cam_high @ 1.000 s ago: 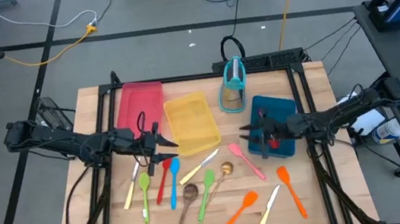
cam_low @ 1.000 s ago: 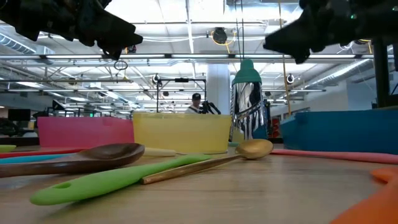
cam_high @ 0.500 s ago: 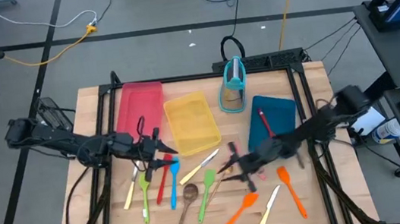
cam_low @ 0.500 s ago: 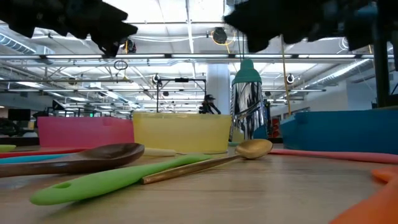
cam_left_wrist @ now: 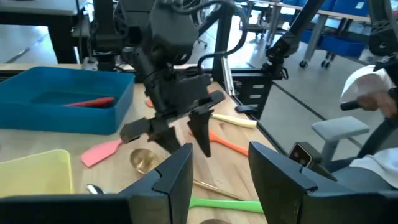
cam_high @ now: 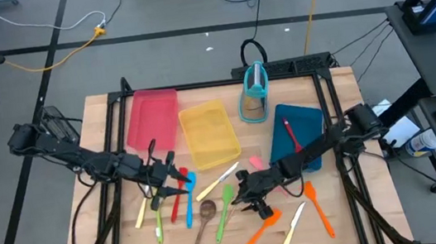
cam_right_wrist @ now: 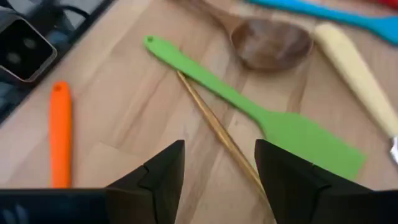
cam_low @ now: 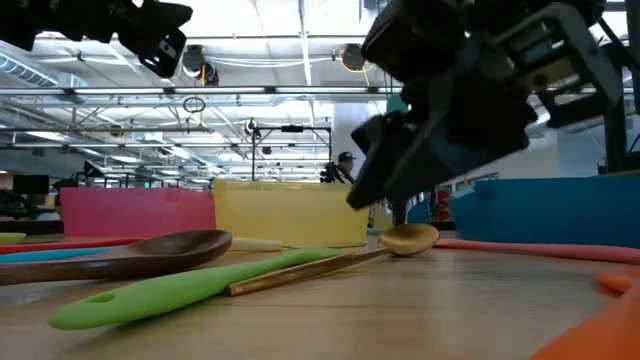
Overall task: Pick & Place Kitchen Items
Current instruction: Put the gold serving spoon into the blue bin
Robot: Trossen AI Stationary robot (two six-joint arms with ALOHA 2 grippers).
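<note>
Several slim utensils lie flat on the wooden table: a gold spoon, a green spatula, a wooden spoon, a pink spatula, orange spatulas, a blue spoon, a red spoon and cream-handled knives. A red spatula lies in the blue tray. My right gripper is open just above the gold spoon's handle, one finger on each side, touching nothing. My left gripper is open and empty above the red and blue spoons.
A red tray and a yellow tray lie at the back left. A teal-framed upright box grater stands at the back middle. The two grippers are close, with the knife and green spatula between them. A person sits beyond the table's right side.
My right gripper has gone from over the blue tray toward the table's left and near edge and down, and now stands low over the gold spoon's handle. The red spatula stays in the blue tray. My left gripper has shifted a little toward the near edge.
</note>
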